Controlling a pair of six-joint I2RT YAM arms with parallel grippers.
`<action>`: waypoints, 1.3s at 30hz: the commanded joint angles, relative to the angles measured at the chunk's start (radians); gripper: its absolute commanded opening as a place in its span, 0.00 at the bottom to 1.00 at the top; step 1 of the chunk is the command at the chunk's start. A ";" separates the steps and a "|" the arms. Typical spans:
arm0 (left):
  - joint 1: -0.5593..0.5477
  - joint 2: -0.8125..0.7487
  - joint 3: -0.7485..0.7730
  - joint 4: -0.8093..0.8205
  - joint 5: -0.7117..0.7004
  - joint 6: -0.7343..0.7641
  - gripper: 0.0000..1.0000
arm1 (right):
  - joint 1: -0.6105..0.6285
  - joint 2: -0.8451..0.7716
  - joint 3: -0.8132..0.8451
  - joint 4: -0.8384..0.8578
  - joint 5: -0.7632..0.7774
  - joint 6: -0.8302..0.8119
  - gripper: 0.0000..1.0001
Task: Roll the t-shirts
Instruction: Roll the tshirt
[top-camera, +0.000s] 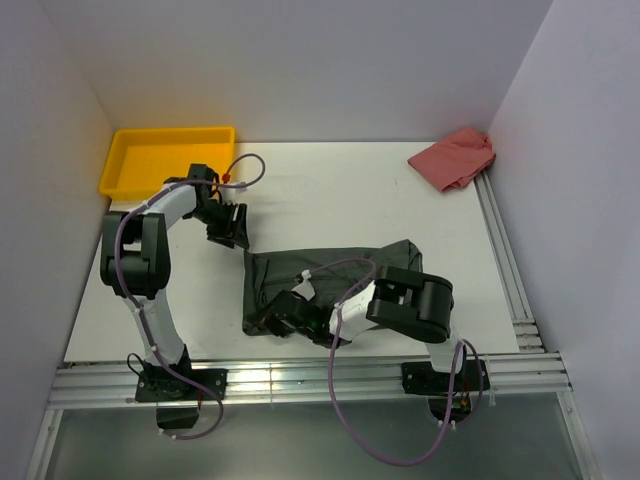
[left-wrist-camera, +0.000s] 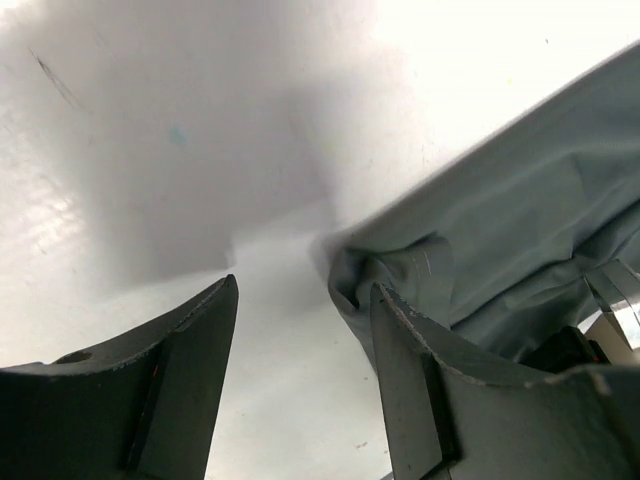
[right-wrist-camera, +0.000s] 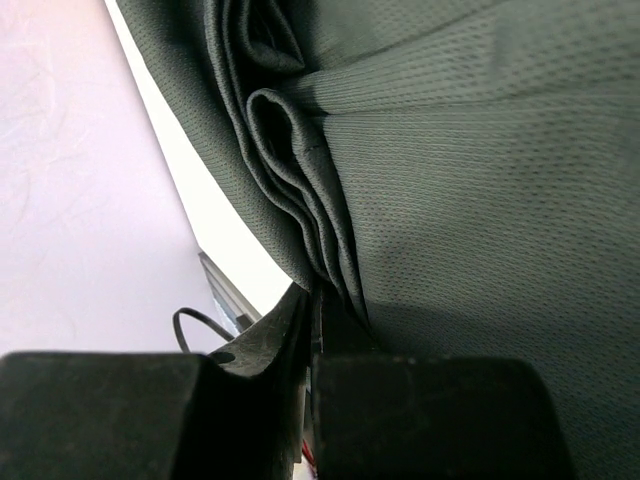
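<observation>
– Closest to us runs a silver rail (top-camera: 300, 382), with the left arm (top-camera: 140, 265) and the right arm (top-camera: 415, 305) bolted onto it. What is the biggest thing you see past that?

– That would be the white table (top-camera: 340, 190).

– And what is on it?

– One dark t-shirt (top-camera: 300, 262). It lies in the middle of the table, a bit nearer to our side. It is folded into a long strip that runs from left to right. Its left end is bunched into soft folds.

– What comes next in size?

– I see a yellow tray (top-camera: 150, 165). It sits in the far left corner, well apart from the shirt. Then comes a red cloth (top-camera: 455, 158), all crumpled up in the far right corner by the wall.

– Now the small bits. What is the left gripper (left-wrist-camera: 303, 283) doing?

– It hangs by the far left corner of the shirt, and its jaws stand wide apart. White table shows between them. The bunched corner of the shirt lies just past one finger. I cannot tell if it touches.

– And the right gripper (right-wrist-camera: 315, 300)?

– It reaches across to the near left edge of the shirt. Its jaws are squeezed tight together. Some folds of the dark cloth run right down into them, so it is pinching the shirt.

– Is the shirt rolled up?

– Not yet. It lies flat in its strip.
</observation>
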 joint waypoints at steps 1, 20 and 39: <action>0.000 0.017 0.061 -0.011 0.022 0.037 0.61 | 0.001 -0.002 -0.030 0.044 0.019 0.025 0.00; 0.096 -0.154 -0.178 -0.179 0.289 0.256 0.64 | -0.013 0.072 -0.137 0.308 0.004 0.140 0.00; 0.070 0.015 -0.267 -0.070 0.400 0.133 0.57 | -0.013 0.073 -0.122 0.297 0.002 0.127 0.00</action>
